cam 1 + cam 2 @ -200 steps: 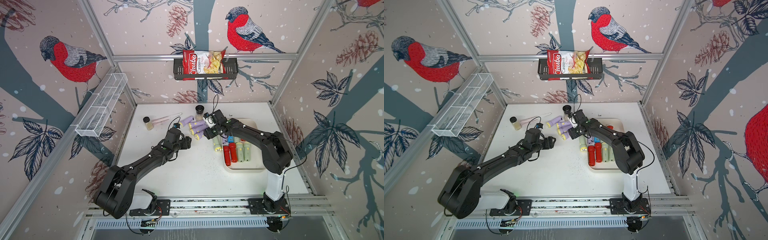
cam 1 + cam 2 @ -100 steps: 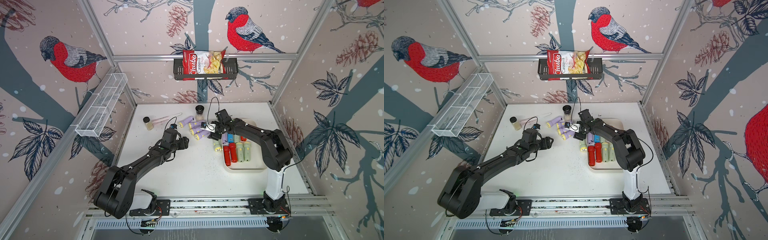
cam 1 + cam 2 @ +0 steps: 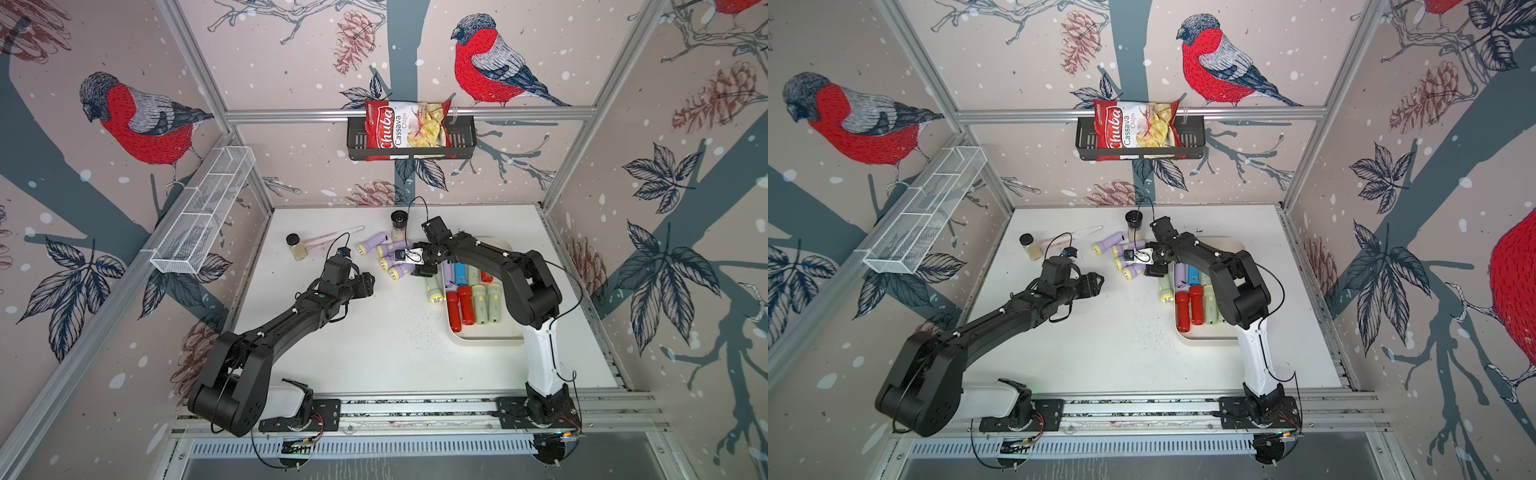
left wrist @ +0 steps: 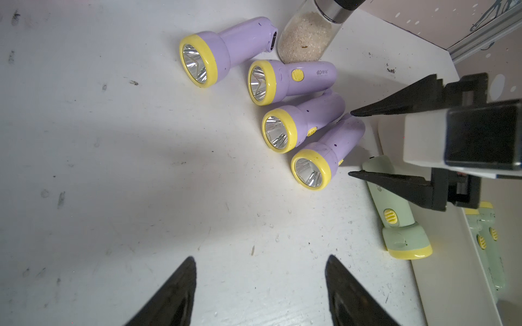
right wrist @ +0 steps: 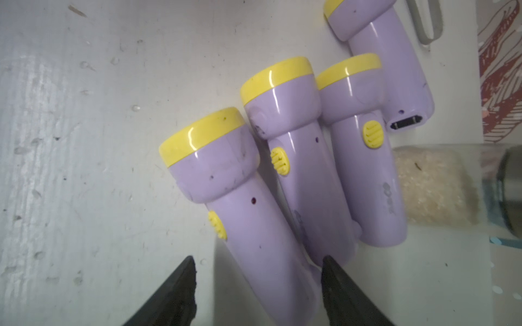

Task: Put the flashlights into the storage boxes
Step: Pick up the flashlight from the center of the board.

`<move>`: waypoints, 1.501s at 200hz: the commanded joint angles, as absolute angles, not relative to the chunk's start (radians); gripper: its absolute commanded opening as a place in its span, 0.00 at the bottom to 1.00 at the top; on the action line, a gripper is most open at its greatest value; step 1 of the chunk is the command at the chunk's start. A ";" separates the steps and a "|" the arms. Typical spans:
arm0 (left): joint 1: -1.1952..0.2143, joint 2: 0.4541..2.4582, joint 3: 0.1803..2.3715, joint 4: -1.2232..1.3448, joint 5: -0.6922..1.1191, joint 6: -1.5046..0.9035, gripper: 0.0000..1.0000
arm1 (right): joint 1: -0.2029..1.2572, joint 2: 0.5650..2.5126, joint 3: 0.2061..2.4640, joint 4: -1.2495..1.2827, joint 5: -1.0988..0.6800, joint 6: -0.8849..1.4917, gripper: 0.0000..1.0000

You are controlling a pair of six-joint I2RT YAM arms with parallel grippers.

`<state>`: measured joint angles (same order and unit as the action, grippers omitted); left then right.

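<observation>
Several lilac flashlights (image 3: 388, 255) with yellow heads lie clustered on the white table left of the cream storage box (image 3: 486, 338). In both top views the box holds red, pale green, lilac and blue flashlights (image 3: 1190, 305). One pale green flashlight (image 3: 432, 289) lies on the table just outside the box's left wall. My right gripper (image 5: 258, 262) is open. Its fingers straddle the handle of the nearest lilac flashlight (image 5: 240, 214), with a gap on one side. My left gripper (image 4: 260, 258) is open over bare table, a short way left of the cluster (image 4: 282, 113).
A clear jar (image 3: 398, 224) with a black lid stands right behind the lilac cluster, and a second jar (image 3: 296, 246) stands farther left beside a pale pink stick (image 3: 332, 237). A wire mesh basket (image 3: 203, 216) hangs on the left wall. A black shelf (image 3: 463, 139) holding a chips bag hangs on the back wall.
My right gripper has come down onto the nearest flashlight's handle. The left arm has barely moved.
</observation>
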<state>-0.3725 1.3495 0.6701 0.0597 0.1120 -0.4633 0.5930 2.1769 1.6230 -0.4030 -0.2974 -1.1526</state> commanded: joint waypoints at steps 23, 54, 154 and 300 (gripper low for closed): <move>-0.365 1.358 0.670 0.055 0.123 -0.448 0.71 | 0.623 2.225 1.673 -0.540 -0.245 -1.196 0.69; -0.364 1.361 0.670 0.053 0.120 -0.441 0.71 | 0.630 2.232 1.676 -0.582 -0.199 -1.201 0.67; -0.364 1.344 0.673 0.035 0.109 -0.432 0.71 | 0.664 2.273 1.786 -0.714 -0.138 -1.203 0.47; -0.364 1.234 0.656 0.087 0.250 -0.427 0.68 | 0.703 1.798 1.483 -0.425 -0.351 -0.816 0.27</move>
